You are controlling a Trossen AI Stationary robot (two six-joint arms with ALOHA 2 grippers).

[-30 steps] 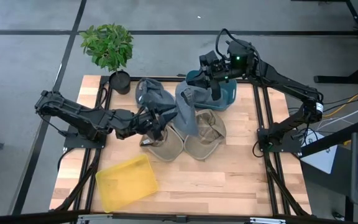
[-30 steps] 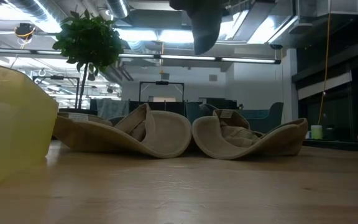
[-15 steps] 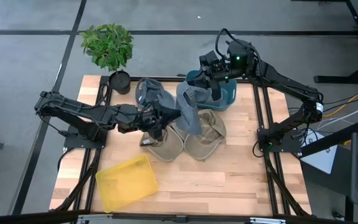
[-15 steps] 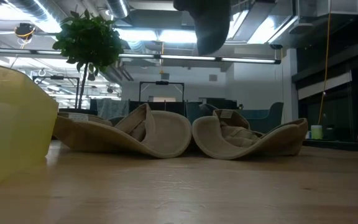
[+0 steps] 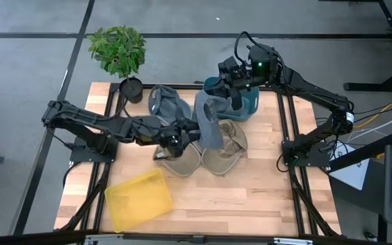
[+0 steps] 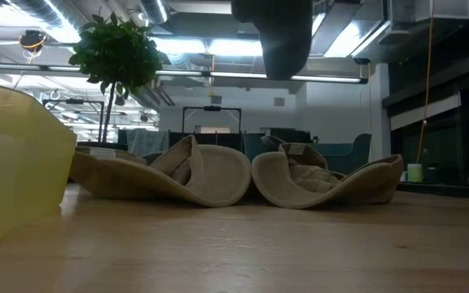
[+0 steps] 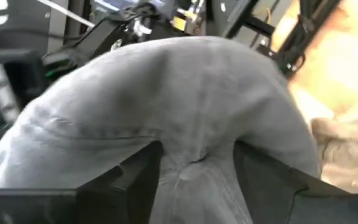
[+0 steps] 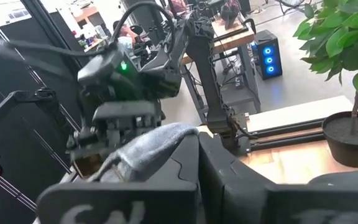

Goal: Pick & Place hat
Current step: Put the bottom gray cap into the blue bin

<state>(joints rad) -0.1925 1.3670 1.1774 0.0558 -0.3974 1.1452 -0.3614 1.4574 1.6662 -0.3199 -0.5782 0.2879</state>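
The grey hat (image 5: 208, 122) hung above the middle of the worktop (image 5: 250, 197), slightly toward twelve o'clock, draped down from the right tool (image 5: 235, 87), whose fingers were pressed together on its upper edge. In the right wrist view a fold of the grey cloth (image 8: 145, 149) lay pinched right at those fingers. The left tool (image 5: 186, 133) reached in from nine o'clock to the hat's lower part; in the left wrist view its fingers (image 7: 135, 180) stood spread, one on each side of the fabric (image 7: 185, 112), with the cloth bulging between them.

Under the hanging hat lay two tan hats (image 5: 224, 146) side by side on the worktop, brims curled upward in the low view (image 6: 316, 179). Another grey hat (image 5: 167, 103) rested at about eleven o'clock, and a teal bin (image 5: 247, 103) at one o'clock, behind the right tool. A yellow bin (image 5: 139, 197) sat at seven o'clock. A potted plant (image 5: 119, 54) stood at the worktop's eleven o'clock corner.
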